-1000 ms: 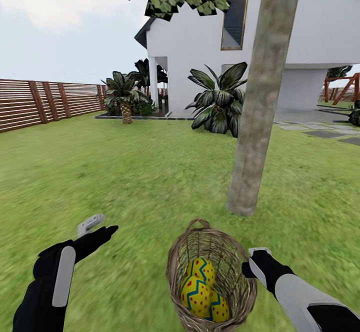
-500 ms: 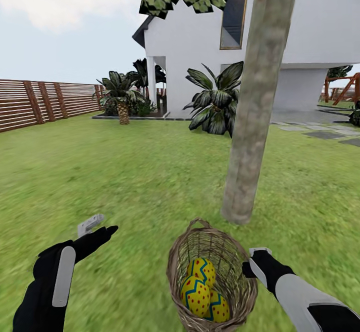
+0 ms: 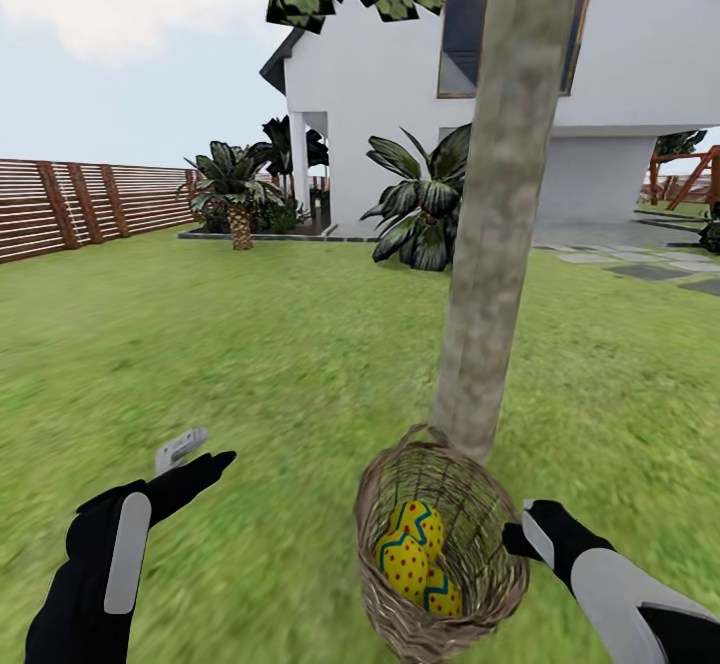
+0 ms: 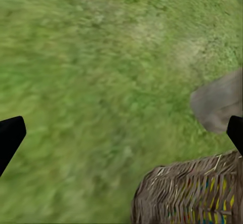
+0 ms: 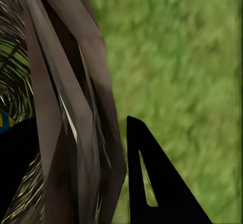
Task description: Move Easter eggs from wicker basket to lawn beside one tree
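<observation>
Tipping is the worry: the wicker basket point(image 3: 440, 554) hangs by its rim from the right gripper point(image 3: 520, 542), clamped over the weave, and the three Easter eggs point(image 3: 415, 554) could spill. Tree point(image 3: 490, 244) stands at twelve o'clock, just beyond. Left gripper point(image 3: 195, 449), at nine o'clock, gapes empty.

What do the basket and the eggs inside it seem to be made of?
The wicker basket looks like woven brown wicker with a matte finish: open strands show all around its wall. The three Easter eggs look smooth and painted, yellow with blue zigzags and red dots; whether plastic or real shell, I cannot tell.
</observation>
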Tool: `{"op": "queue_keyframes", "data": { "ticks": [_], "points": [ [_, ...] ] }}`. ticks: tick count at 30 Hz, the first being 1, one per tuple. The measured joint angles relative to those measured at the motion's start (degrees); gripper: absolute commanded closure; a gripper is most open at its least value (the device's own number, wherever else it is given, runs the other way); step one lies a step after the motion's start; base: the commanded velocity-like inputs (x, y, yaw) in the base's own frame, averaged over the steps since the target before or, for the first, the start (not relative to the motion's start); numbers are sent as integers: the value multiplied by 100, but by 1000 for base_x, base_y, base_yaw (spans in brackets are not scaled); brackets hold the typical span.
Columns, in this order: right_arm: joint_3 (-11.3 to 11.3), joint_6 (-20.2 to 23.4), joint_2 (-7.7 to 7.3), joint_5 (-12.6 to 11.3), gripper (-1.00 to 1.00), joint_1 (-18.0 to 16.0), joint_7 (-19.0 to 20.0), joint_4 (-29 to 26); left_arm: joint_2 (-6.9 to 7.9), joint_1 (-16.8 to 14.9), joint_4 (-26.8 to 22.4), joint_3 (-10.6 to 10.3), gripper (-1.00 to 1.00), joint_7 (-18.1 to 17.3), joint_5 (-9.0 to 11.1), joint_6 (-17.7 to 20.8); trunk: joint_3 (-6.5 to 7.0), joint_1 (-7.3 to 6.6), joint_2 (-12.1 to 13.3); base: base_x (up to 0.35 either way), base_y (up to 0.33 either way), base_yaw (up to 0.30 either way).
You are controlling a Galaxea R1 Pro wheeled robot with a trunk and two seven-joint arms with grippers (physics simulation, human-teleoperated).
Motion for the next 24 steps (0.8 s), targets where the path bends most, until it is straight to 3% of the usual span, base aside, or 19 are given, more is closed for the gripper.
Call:
{"op": "queue_keyframes", "data": {
  "ticks": [6,9,17,18,20,24],
  "points": [
    [1,3,-9,3,100,-5,-161,5,0,0,-3,10,-100,0,7,0,0,0,0,251,-240,0],
    [2,0,-9,-4,100,-5,-174,6,0,0,-8,240,-100,-6,10,0,0,0,0,244,-240,0],
    [-8,-5,-3,-3,100,-5,-174,8,4,0,-20,297,-100,5,12,18,0,3,0,112,-134,0],
    [-8,-7,-3,-1,100,-5,-174,8,6,0,-38,346,-100,6,31,23,0,3,0,2,-4,0],
    [6,-7,-3,4,100,-3,-174,15,1,0,-66,623,-100,12,297,34,-36,46,-79,0,-1,0],
    [3,-8,0,4,100,-2,-174,15,-1,0,-77,676,-100,16,398,37,-108,134,-239,0,0,0]
  ]
}}
